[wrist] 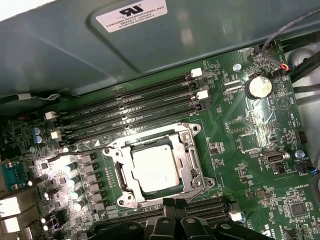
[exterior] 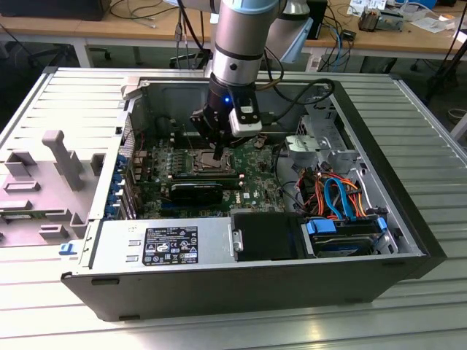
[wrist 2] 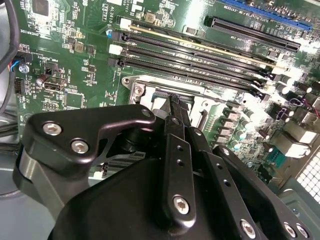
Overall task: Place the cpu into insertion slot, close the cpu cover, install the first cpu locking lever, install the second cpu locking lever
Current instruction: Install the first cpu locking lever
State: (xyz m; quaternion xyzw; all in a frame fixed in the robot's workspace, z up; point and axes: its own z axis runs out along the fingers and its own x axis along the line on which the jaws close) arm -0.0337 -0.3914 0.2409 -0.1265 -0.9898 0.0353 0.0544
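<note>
**Black two-finger gripper (wrist 2: 172, 100) at the rim of the small, square, silvery-edged insertion slot (exterior: 206, 162).**
In the first wrist view the flat, square, grey-topped cpu (wrist: 156, 169) sits in the slot on the green motherboard (wrist: 250, 145). The thin silvery cpu cover (wrist: 192, 156) lies flat around it. The gripper's fingers stand pressed together, with nothing seen between them.

Green motherboard (wrist: 240, 165), grey cpu (wrist: 156, 169), silvery cpu cover (wrist: 192, 161), black tool (wrist 2: 174, 100)

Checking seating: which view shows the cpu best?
The first wrist view: the cpu lies unobstructed and fully in frame. In the second wrist view the gripper stands in front of it; the exterior view gives a glimpse beneath the gripper.
</note>
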